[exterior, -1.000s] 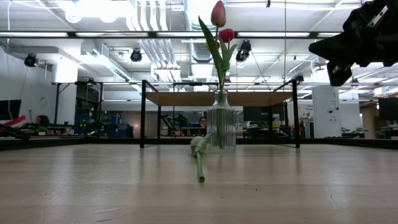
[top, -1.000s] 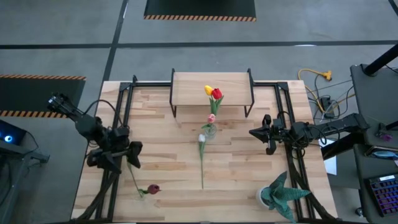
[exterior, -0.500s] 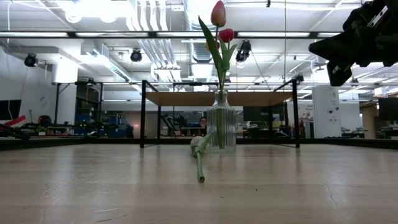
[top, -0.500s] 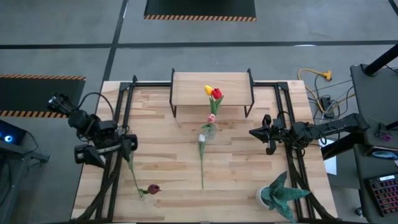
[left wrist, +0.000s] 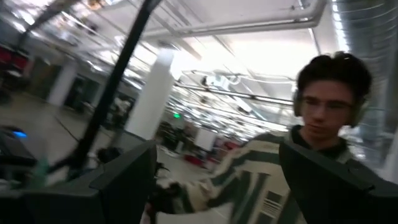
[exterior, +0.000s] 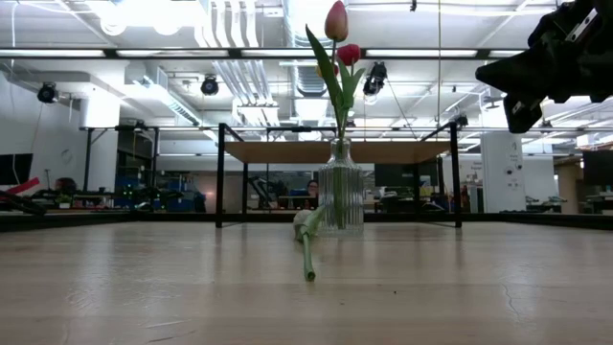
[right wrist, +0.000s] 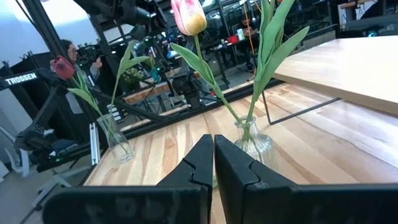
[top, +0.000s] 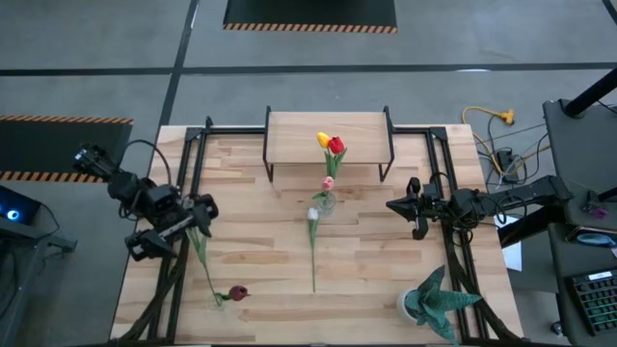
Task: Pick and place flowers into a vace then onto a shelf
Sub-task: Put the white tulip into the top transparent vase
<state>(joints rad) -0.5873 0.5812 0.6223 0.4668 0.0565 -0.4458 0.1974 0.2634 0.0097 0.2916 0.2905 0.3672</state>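
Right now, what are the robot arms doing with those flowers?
Neither arm holds a flower. The left gripper is open, at the table's left side by the dark red tulip. The right gripper waits shut, beside the glass vase, which already holds tulips. A white tulip lies on the table.

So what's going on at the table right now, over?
Left gripper open at left edge, empty. Right gripper shut, empty, right of vase. White tulip lying loose, maroon tulip in a second vase. Nothing blocking.
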